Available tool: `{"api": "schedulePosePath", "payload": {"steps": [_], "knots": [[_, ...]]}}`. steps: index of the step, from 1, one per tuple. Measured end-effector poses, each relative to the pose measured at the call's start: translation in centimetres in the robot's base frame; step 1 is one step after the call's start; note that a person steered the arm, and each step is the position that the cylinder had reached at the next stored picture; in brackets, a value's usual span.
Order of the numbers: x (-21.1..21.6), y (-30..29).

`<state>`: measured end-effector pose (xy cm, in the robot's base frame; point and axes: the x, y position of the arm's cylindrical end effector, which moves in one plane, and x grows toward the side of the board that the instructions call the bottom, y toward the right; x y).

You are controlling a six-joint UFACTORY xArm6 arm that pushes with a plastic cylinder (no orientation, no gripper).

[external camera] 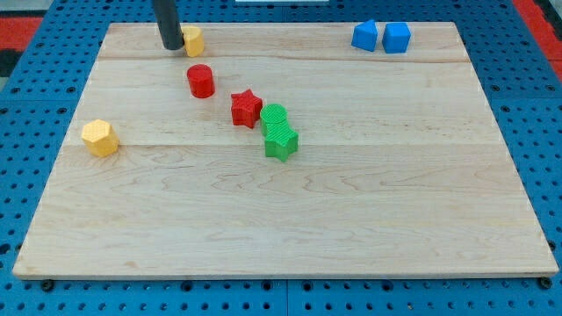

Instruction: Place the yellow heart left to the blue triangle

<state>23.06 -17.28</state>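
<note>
a pale wooden board (290, 219) made of long planks lies on a blue pegboard (22, 96) dotted with holes; at the view's top corners a strip of red shows beyond the blue. no brand, label or writing can be read anywhere.

my tip (171, 47) stands near the board's top edge, towards the view's left. it is a plain dark rod, so it has nothing to open or close and holds nothing. the yellow heart (193, 40) sits just to the tip's right, touching it or nearly so; its shape is partly hidden by the rod.

below and right of the tip, near, is the red cylinder (201, 80). further down and right lies the red star (247, 108), and just past it the green cylinder (274, 116) with the green star (281, 140) touching it below.

down and left of the tip, well apart, the yellow hexagon (100, 138) rests near the board's left edge.

far to the tip's right, along the same top edge, the blue triangle (365, 35) stands just beside the blue cube (397, 38), the triangle being the nearer to the tip. the heart is well apart from the triangle, on its left.
</note>
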Motion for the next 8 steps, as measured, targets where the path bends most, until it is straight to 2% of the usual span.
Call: {"api": "schedulePosePath", "payload": {"steps": [1,2,6,7,8], "knots": [[-0.2,0.7],[-0.2,5.7],[-0.4,19.7],[-0.4,21.4],[-0.1,9.5]]}}
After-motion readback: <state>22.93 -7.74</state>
